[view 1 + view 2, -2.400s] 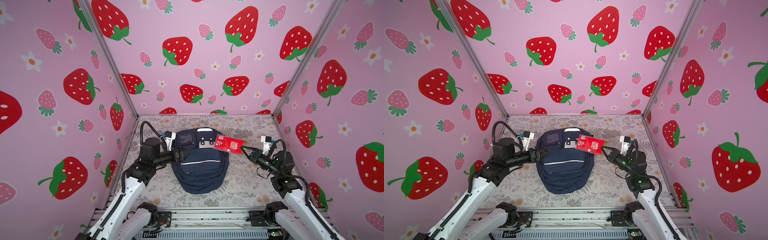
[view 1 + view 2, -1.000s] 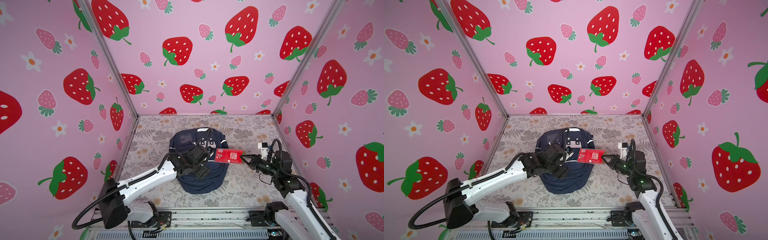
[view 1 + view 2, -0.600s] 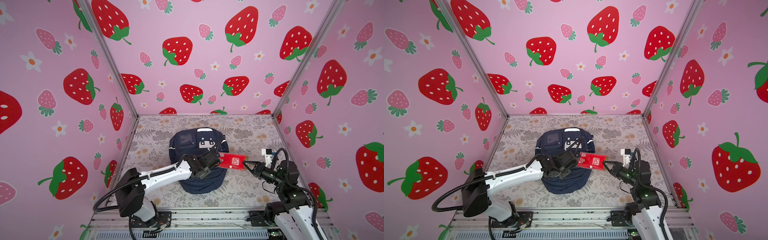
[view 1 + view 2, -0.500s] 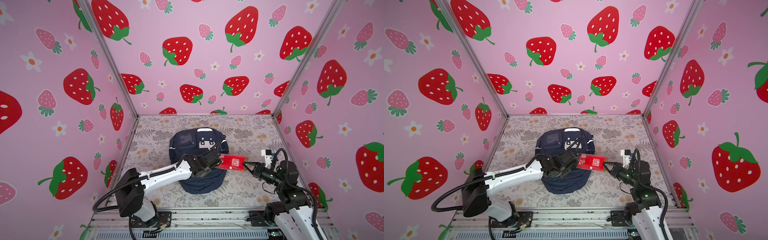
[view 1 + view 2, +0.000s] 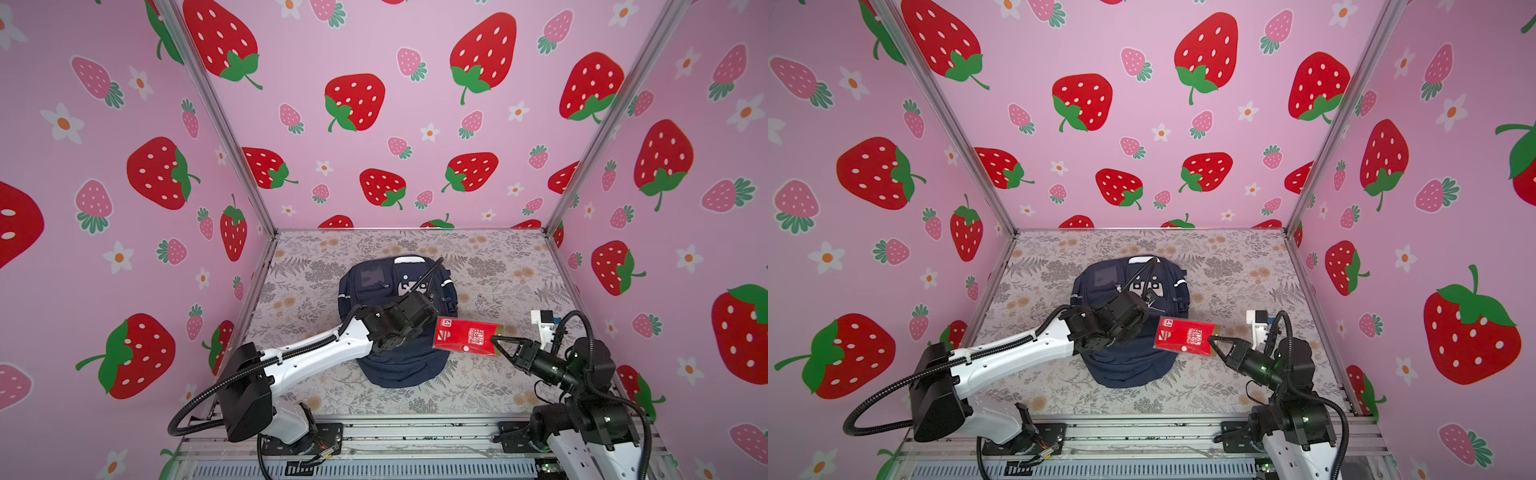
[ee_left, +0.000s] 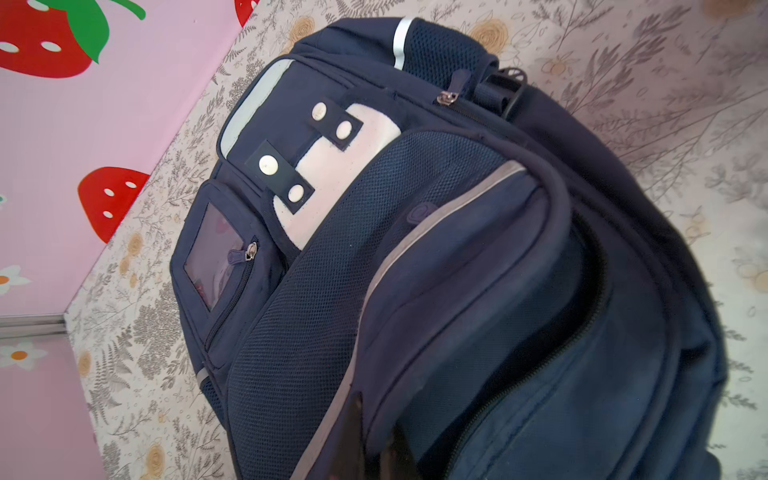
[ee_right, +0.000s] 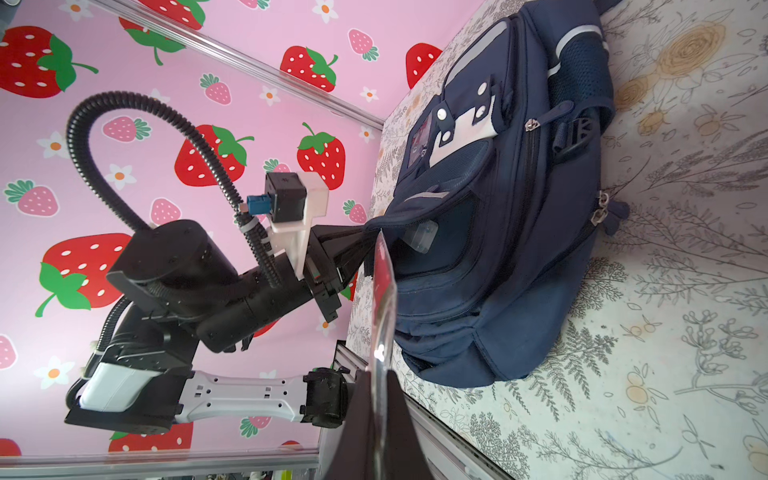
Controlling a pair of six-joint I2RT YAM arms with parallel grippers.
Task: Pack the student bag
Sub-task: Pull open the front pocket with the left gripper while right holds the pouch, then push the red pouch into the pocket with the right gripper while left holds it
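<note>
1. The student bag (image 5: 395, 365) lay flat in the middle of the floral-covered table (image 5: 498, 270), its white top patch (image 5: 409, 259) at the far end. It had not shifted over the last few seconds.
2. The left gripper (image 7: 365, 241) had hovered wide open above the bag a second earlier. It was now closed on the lip of the front pocket (image 7: 449, 232). The right wrist view showed the fabric pinched and drawn up so that the pocket gaped.
3. The right gripper (image 5: 498, 345) stayed clamped on one end of its load. It had swung from near the bag's top to just beside the bag's right flank, about level with the raised lip.
4. The red packet (image 5: 461, 336) was thin and flat, and its free end pointed at the left gripper. It was near the pocket mouth but not yet inside.
5. A small clear object (image 7: 419, 239), too indistinct to name, already sat in the opened pocket.

With the pocket held open, the opening step appeared complete. What remained was probably to slide the packet edge-on under the lifted lip, and the main risk seemed to be the fabric slipping free.
</note>
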